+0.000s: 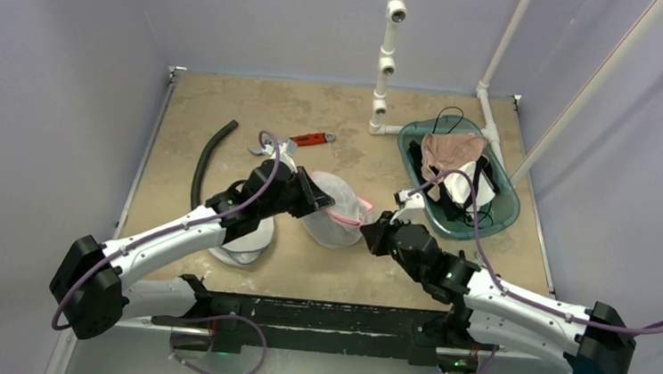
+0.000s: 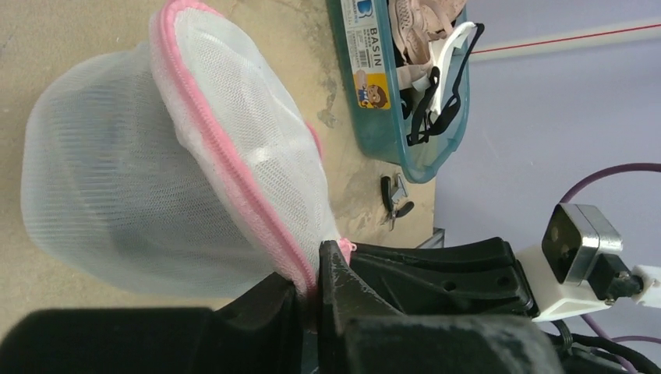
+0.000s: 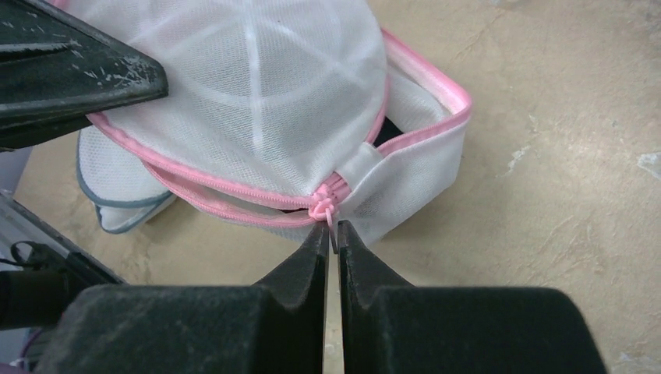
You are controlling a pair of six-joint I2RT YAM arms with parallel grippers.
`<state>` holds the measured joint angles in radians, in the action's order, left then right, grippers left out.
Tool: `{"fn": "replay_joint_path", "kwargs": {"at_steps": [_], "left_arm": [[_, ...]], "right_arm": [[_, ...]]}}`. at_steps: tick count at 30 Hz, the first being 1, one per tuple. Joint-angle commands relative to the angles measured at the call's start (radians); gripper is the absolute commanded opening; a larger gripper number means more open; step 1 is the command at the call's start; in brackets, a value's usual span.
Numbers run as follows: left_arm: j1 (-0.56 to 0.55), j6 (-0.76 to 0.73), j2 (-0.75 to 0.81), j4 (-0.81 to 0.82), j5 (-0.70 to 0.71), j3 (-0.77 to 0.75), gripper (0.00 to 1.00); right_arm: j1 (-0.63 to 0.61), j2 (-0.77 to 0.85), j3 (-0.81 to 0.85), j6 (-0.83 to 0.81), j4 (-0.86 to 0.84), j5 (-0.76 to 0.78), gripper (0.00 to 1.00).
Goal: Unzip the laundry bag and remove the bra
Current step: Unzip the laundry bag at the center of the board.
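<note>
Top external view, left to right: a black curved hose (image 1: 209, 161) lies on the tan surface (image 1: 228, 98), and the left arm reaches across a flat white mesh pouch with grey trim (image 1: 247, 247). The left tool (image 1: 312, 194) is closed tight on the left edge of the domed white mesh laundry bag with a pink zip (image 1: 337, 212), which sits mid-surface between the two arms. In the left wrist view its fingers pinch the pink seam itself. In the right wrist view the right tool (image 3: 333, 234) is fully closed on the small pink zip pull (image 3: 324, 209) at the bag's near right side. Further right, a teal plastic basin (image 1: 503, 214) holds other garments, well apart from the bag.

The bra is not plainly visible. A dark shade behind the mesh and a dark gap beside the pull suggest it lies inside the bag.

The unzipping step looks to be in hand, with most of the zip open. The next move calls for the left tool to anchor the seam while the right tool draws the pull along the curved pink track. A straight tug would likely drag the whole bag or slip the tab free.
</note>
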<state>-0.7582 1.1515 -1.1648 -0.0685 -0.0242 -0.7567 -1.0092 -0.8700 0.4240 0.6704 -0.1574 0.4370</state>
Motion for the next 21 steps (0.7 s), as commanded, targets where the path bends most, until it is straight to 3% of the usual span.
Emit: {"fn": "replay_joint_path", "kwargs": {"at_steps": [1,4,6,7,14,21], "left_arm": [[0.018,-0.102,0.032,0.031,-0.036,0.009,0.22],[0.018,-0.173,0.049,-0.054,-0.017,-0.028,0.54],[0.018,-0.226,0.064,-0.146,0.017,-0.065,0.64],[0.019,-0.314,0.092,-0.296,0.098,-0.129,0.69],[0.018,-0.409,0.187,-0.518,0.317,-0.182,0.70],[0.027,-0.292,0.200,-0.380,0.319,-0.075,0.69]], "right_arm": [[0.010,0.051,-0.023,-0.033,0.022,-0.035,0.27],[0.009,0.098,-0.006,-0.049,0.078,-0.089,0.57],[0.011,0.129,0.012,-0.060,0.119,-0.137,0.72],[0.010,0.147,0.044,-0.045,0.175,-0.153,0.75],[0.010,0.165,0.040,-0.015,0.125,-0.138,0.75],[0.009,0.080,0.048,-0.050,-0.032,-0.139,0.73]]}}
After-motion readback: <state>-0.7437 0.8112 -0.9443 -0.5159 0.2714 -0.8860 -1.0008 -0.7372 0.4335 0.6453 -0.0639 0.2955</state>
